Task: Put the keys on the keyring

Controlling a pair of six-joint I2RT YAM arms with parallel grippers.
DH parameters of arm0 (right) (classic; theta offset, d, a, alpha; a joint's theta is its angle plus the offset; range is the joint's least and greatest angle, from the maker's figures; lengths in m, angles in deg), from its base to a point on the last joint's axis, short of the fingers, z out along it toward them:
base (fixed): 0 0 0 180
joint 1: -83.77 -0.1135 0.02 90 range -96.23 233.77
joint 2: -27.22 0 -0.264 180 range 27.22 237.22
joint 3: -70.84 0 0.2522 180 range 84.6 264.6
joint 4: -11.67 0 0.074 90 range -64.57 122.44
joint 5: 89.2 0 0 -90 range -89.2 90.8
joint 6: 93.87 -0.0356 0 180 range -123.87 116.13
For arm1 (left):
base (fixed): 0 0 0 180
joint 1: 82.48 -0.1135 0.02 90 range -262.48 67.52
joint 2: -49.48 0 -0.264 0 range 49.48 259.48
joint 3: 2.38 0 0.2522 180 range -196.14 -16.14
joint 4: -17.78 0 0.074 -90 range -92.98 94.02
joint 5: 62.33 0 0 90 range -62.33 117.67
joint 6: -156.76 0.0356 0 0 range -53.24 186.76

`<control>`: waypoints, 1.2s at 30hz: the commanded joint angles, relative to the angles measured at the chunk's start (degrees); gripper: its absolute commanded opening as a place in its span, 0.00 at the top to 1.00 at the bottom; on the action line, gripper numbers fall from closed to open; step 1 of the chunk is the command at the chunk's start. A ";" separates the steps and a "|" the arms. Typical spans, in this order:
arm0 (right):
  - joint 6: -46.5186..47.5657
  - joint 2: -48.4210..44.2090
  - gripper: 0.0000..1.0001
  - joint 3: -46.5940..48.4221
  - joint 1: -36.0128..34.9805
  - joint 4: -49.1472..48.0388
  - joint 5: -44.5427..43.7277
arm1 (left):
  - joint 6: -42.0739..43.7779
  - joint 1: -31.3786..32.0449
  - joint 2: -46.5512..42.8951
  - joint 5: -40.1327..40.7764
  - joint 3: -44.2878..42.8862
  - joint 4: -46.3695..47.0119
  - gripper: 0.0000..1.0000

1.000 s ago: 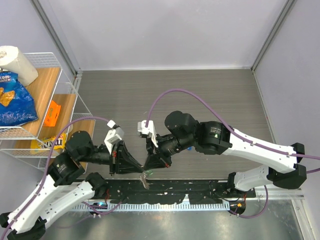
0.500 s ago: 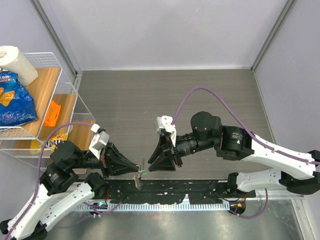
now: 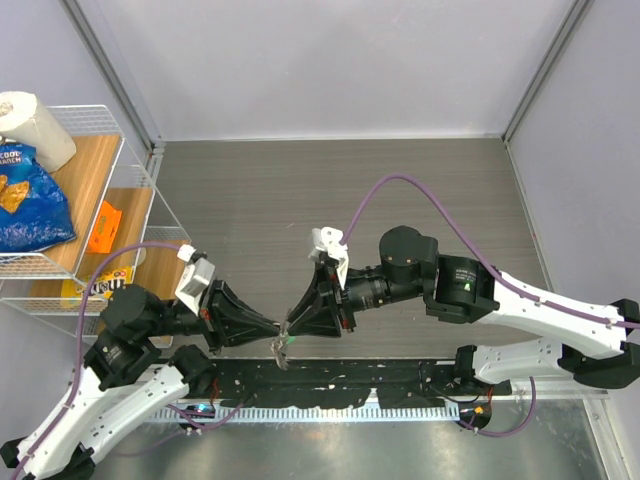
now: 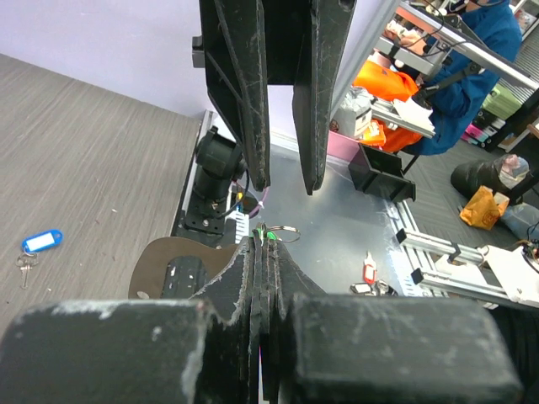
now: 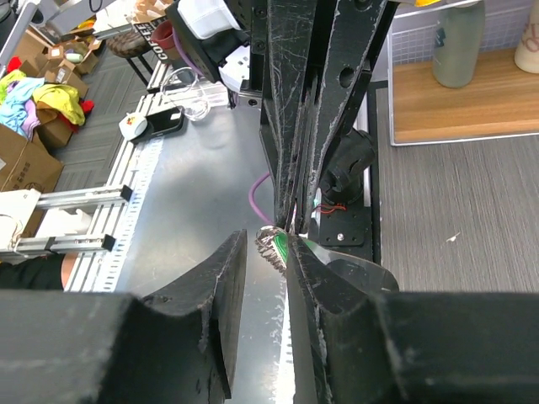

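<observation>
A: Left gripper (image 4: pixel 263 242)?
B: Pinched fully closed on the green key (image 4: pixel 269 235), whose head just peeks out at the tips. It is held up off the table (image 3: pixel 250 190), probably so the other arm can reach it from the far side.
A: Keyring?
B: A thin loop (image 4: pixel 285 229) pokes out right beside the green head. Can't tell whether the key is threaded on it.
A: Right gripper (image 5: pixel 265 242)?
B: Tip to tip with the left. The jaws stand a narrow gap apart and straddle the loop, with nothing gripped. My guess is that it's lining up to pinch the ring.
A: Blue key (image 4: pixel 41 241)?
B: Flat on the table, well apart from both arms. It looks like the next job.
</observation>
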 commanded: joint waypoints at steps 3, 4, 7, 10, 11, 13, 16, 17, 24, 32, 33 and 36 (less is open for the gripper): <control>-1.65 0.07 0.70 0.21 -0.80 -4.02 -4.42 | -0.64 0.07 -0.47 1.93 -0.11 5.71 1.00; -1.83 0.24 0.71 0.21 -0.80 -4.19 -4.77 | -0.72 -0.02 -0.39 2.10 -0.11 5.89 1.00; -2.09 0.51 0.75 0.48 -0.88 -4.28 -4.95 | -0.81 0.07 -0.39 2.54 -0.11 6.24 1.00; -2.27 1.12 0.78 0.39 -0.88 -4.19 -5.12 | -0.90 -0.02 -0.47 3.16 -0.11 6.77 1.00; -2.27 1.12 0.78 0.39 -0.88 -4.11 -5.21 | -0.90 -0.02 -0.56 3.33 -0.11 6.94 1.00; -2.53 1.30 0.78 0.39 -0.97 -4.02 -5.56 | -0.99 -0.02 -0.56 3.51 -0.02 7.47 1.00; -2.62 1.47 0.78 0.30 -0.97 -4.02 -5.65 | -1.08 -0.02 -0.47 3.86 -0.20 7.82 1.00; -2.80 1.56 0.78 0.30 -1.06 -4.02 -5.74 | -1.08 0.07 -0.47 4.12 -0.20 7.91 1.00; -2.89 2.00 0.82 -0.05 -1.15 -4.37 -6.09 | -1.51 -0.02 -0.39 4.92 -0.29 9.05 1.00; -3.68 2.00 0.87 -1.46 -1.23 -6.39 -6.00 | -2.39 -0.02 -0.74 6.32 -0.02 11.16 1.00; -3.76 1.91 0.87 -1.81 -1.15 -6.74 -6.00 | -2.48 -0.02 -0.74 6.58 0.06 11.42 1.00; -4.38 1.74 0.87 -2.77 -1.24 -7.88 -5.83 | -2.57 -0.02 -1.09 7.73 0.24 12.04 1.00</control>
